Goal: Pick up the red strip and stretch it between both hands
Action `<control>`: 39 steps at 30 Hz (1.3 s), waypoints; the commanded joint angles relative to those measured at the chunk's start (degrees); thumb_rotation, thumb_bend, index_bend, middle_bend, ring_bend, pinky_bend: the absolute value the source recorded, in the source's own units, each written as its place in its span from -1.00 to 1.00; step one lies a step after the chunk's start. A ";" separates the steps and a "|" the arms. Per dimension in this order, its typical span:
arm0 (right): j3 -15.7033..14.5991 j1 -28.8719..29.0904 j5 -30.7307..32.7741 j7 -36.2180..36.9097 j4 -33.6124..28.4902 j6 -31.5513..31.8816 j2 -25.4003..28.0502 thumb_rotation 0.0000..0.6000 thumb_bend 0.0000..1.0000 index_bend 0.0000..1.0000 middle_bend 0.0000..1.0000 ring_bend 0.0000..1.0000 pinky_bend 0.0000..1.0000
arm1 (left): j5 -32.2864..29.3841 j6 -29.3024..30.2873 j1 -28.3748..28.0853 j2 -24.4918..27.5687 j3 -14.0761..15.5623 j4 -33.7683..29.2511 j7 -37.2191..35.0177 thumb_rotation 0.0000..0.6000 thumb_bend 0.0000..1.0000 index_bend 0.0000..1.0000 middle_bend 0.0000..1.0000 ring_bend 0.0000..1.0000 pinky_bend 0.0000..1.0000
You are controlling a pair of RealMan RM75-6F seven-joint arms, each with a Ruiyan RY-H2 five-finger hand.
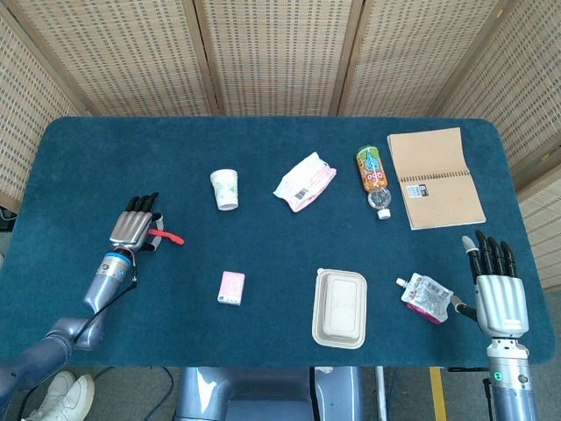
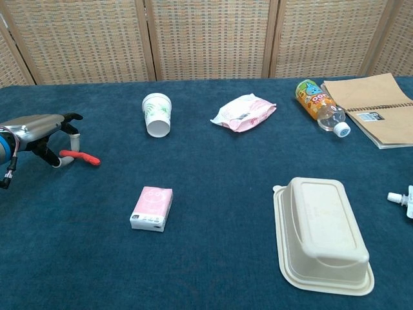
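Left hand [image 1: 134, 226] at 9 o'clock, palm down, fingers over one end of the strip [image 2: 82, 156], grip not clear, cup [image 1: 224, 189] at 11 o'clock, right hand [image 1: 498, 285] at 4 o'clock, spread, holding nothing, beside pouch [image 1: 426, 296]

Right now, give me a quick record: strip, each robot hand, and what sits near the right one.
strip: red strip on the table's left side, at the left fingertips
left robot hand: over the strip's left end; firm grip unclear
right robot hand: open, fingers straight, at the table's right front edge
near right: pouch just left of it
stretch: not yet begun
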 commanded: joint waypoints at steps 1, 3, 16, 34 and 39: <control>-0.04 0.01 -0.04 0.04 -0.06 -0.01 0.03 1.00 -1.00 -1.00 -1.00 -1.00 -1.00 | -0.29 -0.10 0.05 0.22 -0.06 -0.41 0.32 1.00 -0.17 0.08 -1.00 -1.00 -1.00; -0.07 0.00 -0.05 0.05 -0.10 -0.01 0.07 1.00 -1.00 -1.00 -1.00 -1.00 -1.00 | -0.35 -0.07 0.07 0.33 -0.04 -0.65 0.40 1.00 -0.16 0.09 -1.00 -1.00 -1.00; -0.25 0.14 0.00 -0.10 -0.20 -0.30 0.02 1.00 -1.00 -1.00 -1.00 -1.00 -1.00 | 1.63 2.99 1.18 2.81 0.49 -4.14 -3.41 1.00 0.06 0.37 -1.00 -1.00 -1.00; -1.26 0.89 -1.56 1.32 -0.84 -1.67 0.24 1.00 -1.00 -0.99 -1.00 -1.00 -1.00 | 10.36 4.50 1.90 13.75 1.57 -25.16 -32.35 1.00 0.07 0.48 -1.00 -1.00 -1.00; -2.16 2.92 -5.46 4.86 -3.03 -3.87 1.87 1.00 -1.00 -0.86 -1.00 -1.00 -1.00 | 12.58 5.47 0.77 14.77 1.08 -30.85 -39.79 1.00 0.07 0.49 -1.00 -1.00 -1.00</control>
